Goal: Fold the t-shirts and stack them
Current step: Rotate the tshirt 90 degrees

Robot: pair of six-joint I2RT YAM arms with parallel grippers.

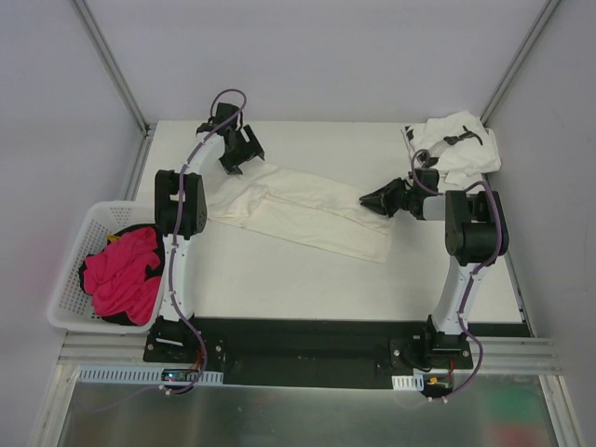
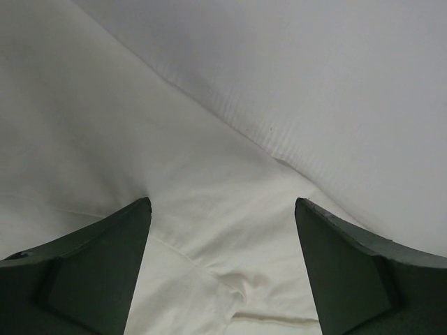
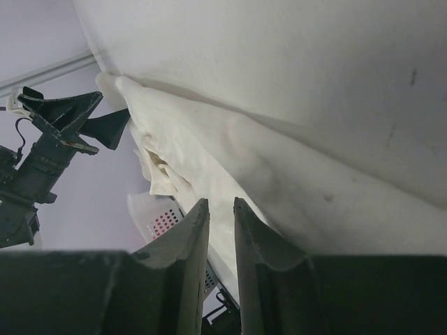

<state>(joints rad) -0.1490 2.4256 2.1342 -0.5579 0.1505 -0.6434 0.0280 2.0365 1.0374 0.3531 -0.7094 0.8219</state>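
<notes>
The cream-white t-shirt (image 1: 298, 212) lies folded into a long band slanting across the table. My left gripper (image 1: 240, 160) hovers over its far left end, open wide, with the cloth (image 2: 209, 230) spread flat below the fingers and nothing between them. At the band's right end, my right gripper (image 1: 367, 199) points left along the cloth (image 3: 230, 153). Its jaws stand a narrow gap apart, and no cloth shows in the gap (image 3: 221, 201). The white t-shirt with black marks (image 1: 456, 144) sits folded in the back right corner.
A white plastic basket (image 1: 70, 270) holding a pink-red cloth (image 1: 121, 275) stands off the table's left edge. Grey walls with metal frame rails close in the back and sides. The left arm's gripper (image 3: 77, 115) shows in the right wrist view.
</notes>
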